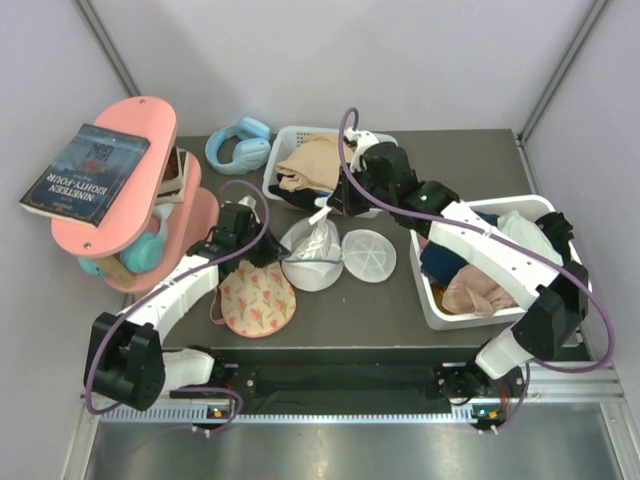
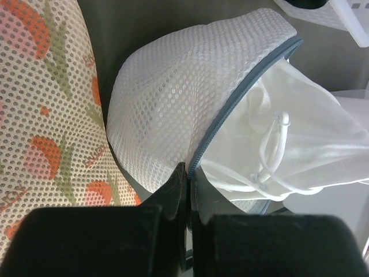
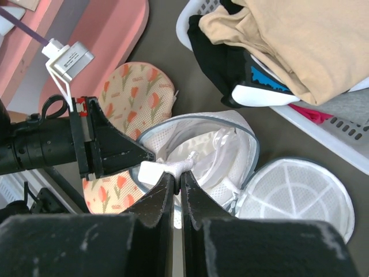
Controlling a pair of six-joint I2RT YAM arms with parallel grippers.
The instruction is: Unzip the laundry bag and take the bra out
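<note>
The laundry bag [image 1: 312, 258] is a white mesh dome with a grey zip rim, lying open mid-table, its round mesh lid [image 1: 369, 255] flat to its right. My left gripper [image 1: 268, 250] is shut on the bag's zip rim [image 2: 230, 104], its tips [image 2: 189, 173] pinching the edge. My right gripper [image 1: 325, 212] is above the bag, shut [image 3: 177, 176] on the bra, a white fabric piece [image 3: 190, 164] with thin white straps that rises out of the bag [image 3: 230, 144]. A flat pouch, peach with red flowers, lies on the table left of the bag [image 2: 40, 115], outside it.
A white slatted basket [image 1: 290, 135] with a tan garment stands behind the bag. A second white basket [image 1: 430, 300] full of clothes stands at the right. Blue headphones [image 1: 238, 145] lie at the back. A pink shelf [image 1: 120, 210] with a book [image 1: 85, 175] stands left.
</note>
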